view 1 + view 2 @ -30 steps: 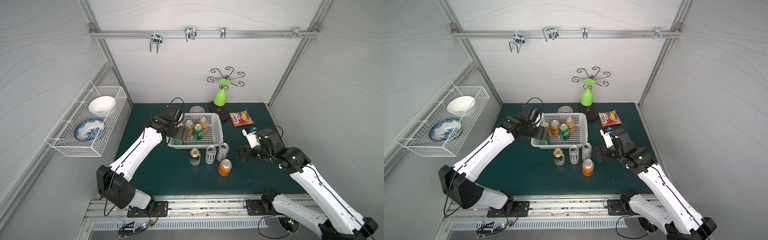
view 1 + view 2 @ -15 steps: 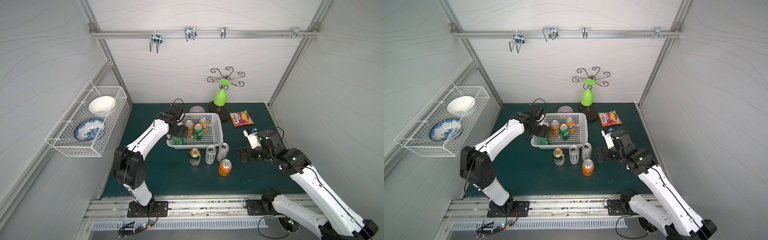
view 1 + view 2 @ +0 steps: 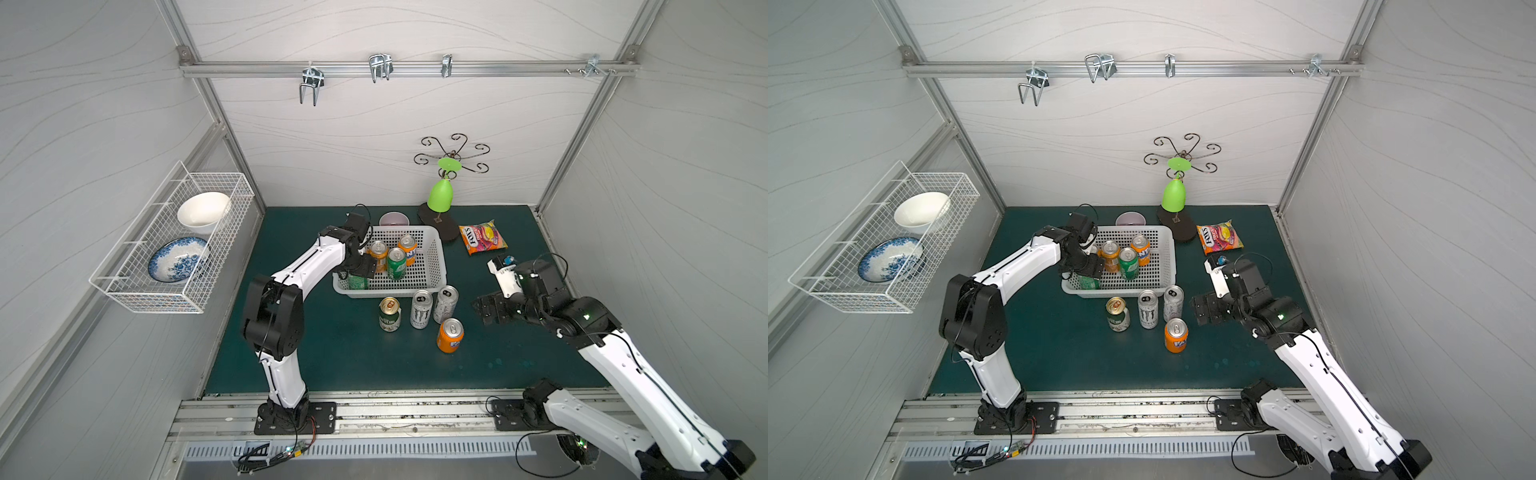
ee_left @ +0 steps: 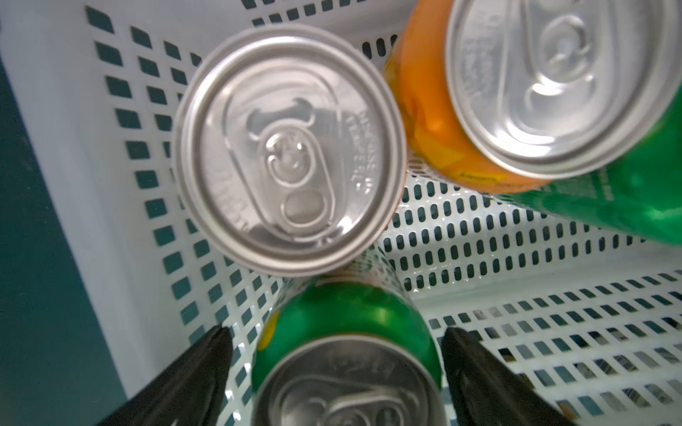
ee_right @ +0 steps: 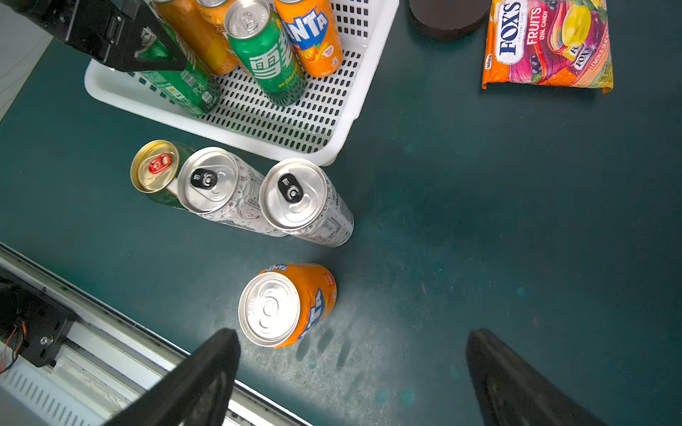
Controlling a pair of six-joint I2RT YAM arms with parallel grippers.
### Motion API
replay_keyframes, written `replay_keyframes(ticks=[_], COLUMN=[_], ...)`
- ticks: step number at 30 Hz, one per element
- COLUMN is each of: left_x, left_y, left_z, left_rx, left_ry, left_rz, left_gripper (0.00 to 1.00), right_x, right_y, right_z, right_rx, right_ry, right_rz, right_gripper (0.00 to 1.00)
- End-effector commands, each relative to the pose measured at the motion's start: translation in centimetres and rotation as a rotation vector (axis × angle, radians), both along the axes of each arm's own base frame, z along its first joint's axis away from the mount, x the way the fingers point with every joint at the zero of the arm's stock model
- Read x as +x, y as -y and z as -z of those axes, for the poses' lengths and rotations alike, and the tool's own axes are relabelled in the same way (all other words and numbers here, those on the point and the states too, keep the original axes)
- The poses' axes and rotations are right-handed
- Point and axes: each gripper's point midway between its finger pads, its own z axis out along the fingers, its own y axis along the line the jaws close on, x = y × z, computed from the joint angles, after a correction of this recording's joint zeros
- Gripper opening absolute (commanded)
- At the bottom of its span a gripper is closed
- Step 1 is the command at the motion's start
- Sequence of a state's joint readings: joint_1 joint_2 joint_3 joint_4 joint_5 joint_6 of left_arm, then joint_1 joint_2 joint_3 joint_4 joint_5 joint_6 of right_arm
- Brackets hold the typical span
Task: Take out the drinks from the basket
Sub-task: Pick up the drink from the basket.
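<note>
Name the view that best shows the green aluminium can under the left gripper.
Left wrist view: the green aluminium can sits close, lid and shoulder visible inside the open left gripper, blurred. The right wrist view shows its labelled side, lid hidden by that gripper. In both top views only a green sliver shows.

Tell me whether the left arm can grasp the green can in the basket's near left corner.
Probably yes. The left gripper is open inside the basket, its fingers either side of the green can with a gap on each. The neighbouring can stands beyond it, not between.
</note>
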State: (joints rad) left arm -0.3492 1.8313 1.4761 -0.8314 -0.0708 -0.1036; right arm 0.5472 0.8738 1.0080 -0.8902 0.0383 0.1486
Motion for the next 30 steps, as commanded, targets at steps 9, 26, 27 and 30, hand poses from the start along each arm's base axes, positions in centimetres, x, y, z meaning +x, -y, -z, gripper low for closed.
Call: replay_keyframes(ticks=[9,26,27,30], left_x=[0.8,0.8,0.8,0.7], left_y=[0.4,0.0,0.0,0.1], left_z=[2.5,3.0,2.8,2.3], left_rx=[-0.008,0.016,0.015,0.008], left_ry=[-0.027,-0.034,-0.031,-0.023], left_rz=[-0.005,-0.012,-0.014,-0.008], left_gripper=[0.89,0.72,0.71,0.68], right_x=[0.1,0.5,0.6,0.7], right_y=[-0.2,-0.3,-0.3,-0.3], right_z=[0.2,0.6,0.6,0.6], right_rx=[0.014,0.013,0.012,0.012], right_ry=[-0.002,-0.010,-0.011,-0.009], right_rz=[-0.008,-0.009,-0.008,-0.008], right_gripper=[0.99,0.99,0.99,0.99])
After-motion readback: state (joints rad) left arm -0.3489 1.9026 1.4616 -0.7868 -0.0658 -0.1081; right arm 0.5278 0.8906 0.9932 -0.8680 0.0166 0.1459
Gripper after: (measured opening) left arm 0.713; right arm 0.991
